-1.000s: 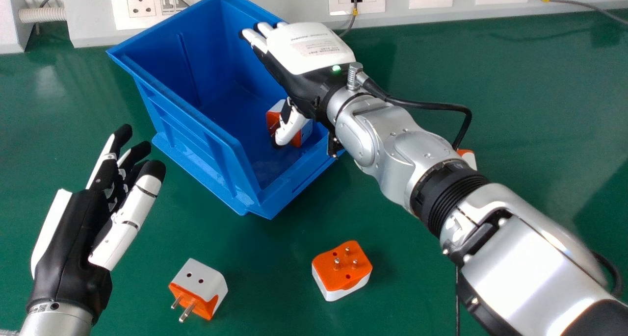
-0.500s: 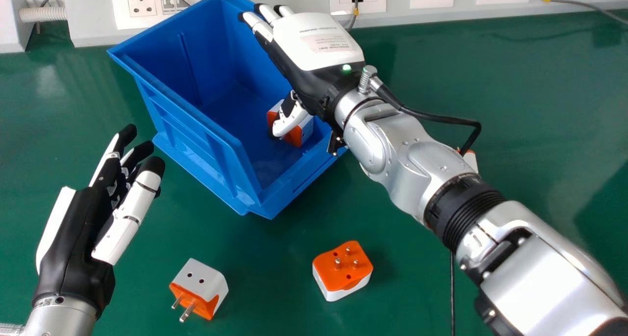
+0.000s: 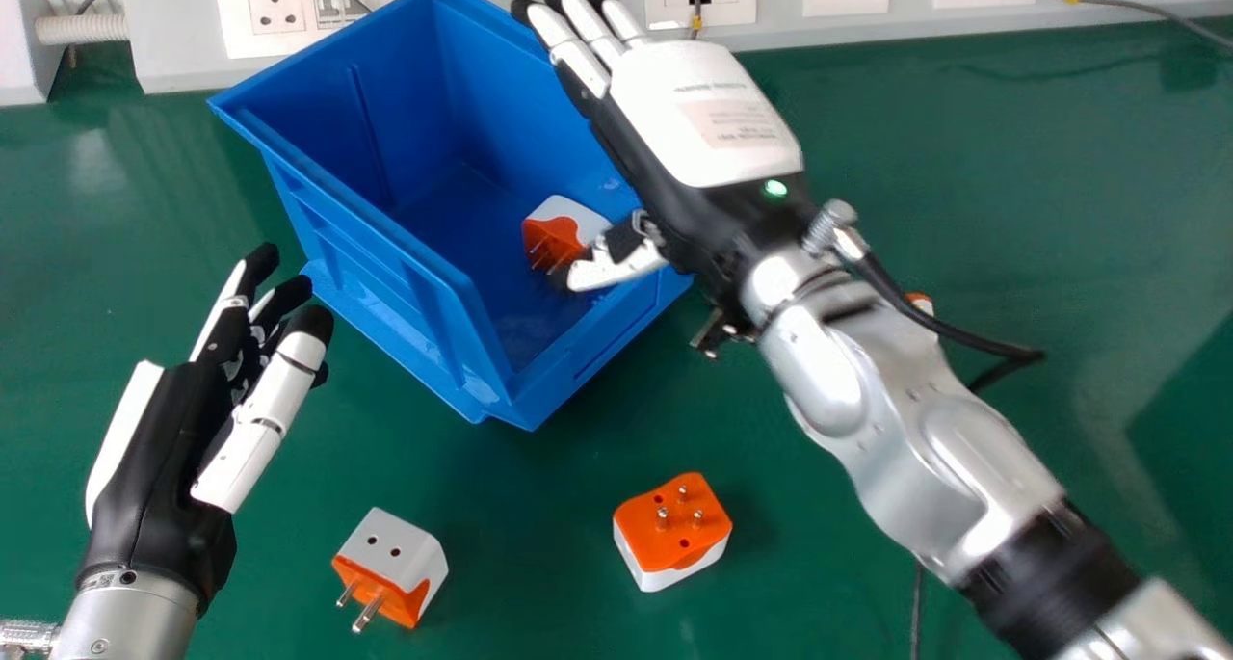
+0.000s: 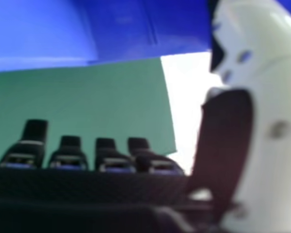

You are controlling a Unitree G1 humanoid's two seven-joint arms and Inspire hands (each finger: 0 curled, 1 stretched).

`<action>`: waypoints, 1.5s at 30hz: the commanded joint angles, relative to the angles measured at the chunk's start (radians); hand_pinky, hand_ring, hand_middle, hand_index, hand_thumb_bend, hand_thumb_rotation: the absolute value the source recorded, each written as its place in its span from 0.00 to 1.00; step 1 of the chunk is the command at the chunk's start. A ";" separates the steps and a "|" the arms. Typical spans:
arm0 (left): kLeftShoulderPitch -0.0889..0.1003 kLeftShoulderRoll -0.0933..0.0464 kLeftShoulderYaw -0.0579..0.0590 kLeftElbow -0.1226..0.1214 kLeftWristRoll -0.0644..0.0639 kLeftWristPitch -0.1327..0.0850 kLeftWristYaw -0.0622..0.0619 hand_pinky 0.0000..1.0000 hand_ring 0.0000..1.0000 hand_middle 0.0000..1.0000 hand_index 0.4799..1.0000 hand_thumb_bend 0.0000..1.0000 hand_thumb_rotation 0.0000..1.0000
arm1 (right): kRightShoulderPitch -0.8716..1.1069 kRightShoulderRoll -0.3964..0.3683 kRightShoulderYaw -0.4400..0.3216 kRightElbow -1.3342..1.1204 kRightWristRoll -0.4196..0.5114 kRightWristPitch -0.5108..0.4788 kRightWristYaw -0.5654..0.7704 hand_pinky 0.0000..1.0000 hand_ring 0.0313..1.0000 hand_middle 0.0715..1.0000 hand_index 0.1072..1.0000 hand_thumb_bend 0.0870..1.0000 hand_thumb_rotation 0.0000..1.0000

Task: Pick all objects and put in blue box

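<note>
In the head view my right hand [image 3: 703, 116] is open, over the right rim of the blue box [image 3: 385, 226], its thumb above the box's inside. A white and orange adapter [image 3: 554, 239] lies in the box, partly behind that thumb. Two more rest on the table: one with its pins toward the front [image 3: 390, 559], another with its orange pin face up [image 3: 672, 525]. Part of a further orange and white piece [image 3: 921, 303] shows behind my right forearm. My left hand [image 3: 159, 467] is open above the table at the left. The right hand view has my right hand [image 4: 87, 187] beside the blue box [image 4: 126, 29].
The green table [image 3: 1060, 255] runs back to a pale wall panel with sockets [image 3: 276, 7] behind the box. A black cable hangs from my right wrist, and a thin grey cable [image 3: 1146, 12] crosses the back right.
My right hand and forearm have moved to the right, from over the box to its right rim, uncovering more of the adapter inside. My left hand has shifted slightly right.
</note>
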 commanded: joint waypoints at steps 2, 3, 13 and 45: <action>-0.009 0.018 0.012 -0.002 -0.010 -0.026 -0.012 0.85 0.93 0.95 0.95 0.46 0.74 | 0.099 -0.059 -0.056 -0.186 -0.021 -0.005 0.018 0.93 1.00 1.00 0.97 0.56 0.04; -0.009 0.019 0.014 -0.001 -0.012 -0.027 -0.015 0.85 0.93 0.95 0.95 0.46 0.74 | 0.129 -0.072 -0.068 -0.228 -0.023 -0.005 0.025 0.94 1.00 1.00 0.97 0.56 0.05; 0.009 0.018 0.025 -0.012 -0.022 -0.035 -0.033 0.87 0.94 0.95 0.95 0.43 0.73 | 0.426 -0.155 -0.199 -0.577 -0.063 0.007 0.107 0.97 1.00 1.00 0.96 0.57 0.06; 0.022 0.030 0.048 -0.015 -0.047 -0.032 -0.065 0.87 0.94 0.96 0.98 0.43 0.73 | 0.802 -0.039 -0.410 -0.721 -0.087 0.057 0.079 1.00 1.00 1.00 0.98 0.52 0.15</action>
